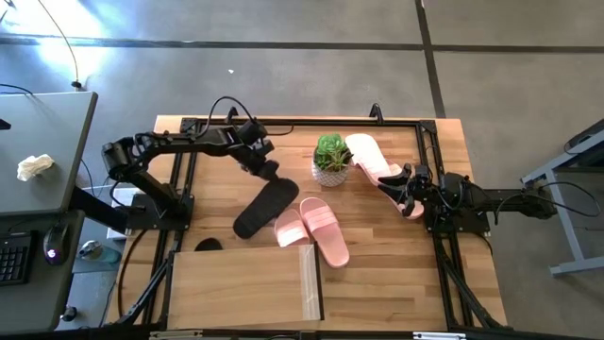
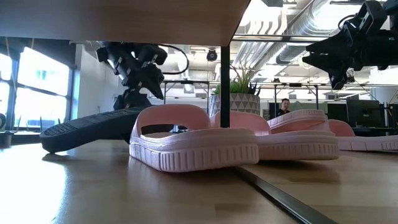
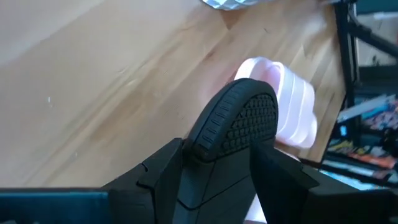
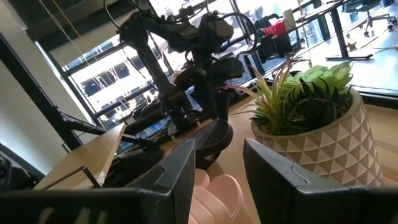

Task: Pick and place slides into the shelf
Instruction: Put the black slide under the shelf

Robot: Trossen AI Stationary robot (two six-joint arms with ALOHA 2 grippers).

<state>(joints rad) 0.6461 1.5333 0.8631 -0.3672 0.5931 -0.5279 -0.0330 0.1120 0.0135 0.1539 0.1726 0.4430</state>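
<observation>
My left gripper is shut on a black slide at the table's middle; the slide also shows in the low view. Two pink slides lie side by side just right of it. More pink footwear lies just right of the plant, partly under my right gripper. That gripper is open and hangs above the table, holding nothing. The light-wood shelf stands at the near edge. A second black slide sticks out at the shelf's far edge. My left gripper pinches the black slide's far end between its two fingers, one on each face, across its thickness. The fingers come slanting down from the table's far left. The treaded sole faces the wrist camera. The slide is tilted, its near end on the table.
A small potted green plant stands between the two grippers at the far middle. A black frame rail runs along the table's edges. Bare wood lies at the near right. A person shows far off in the room.
</observation>
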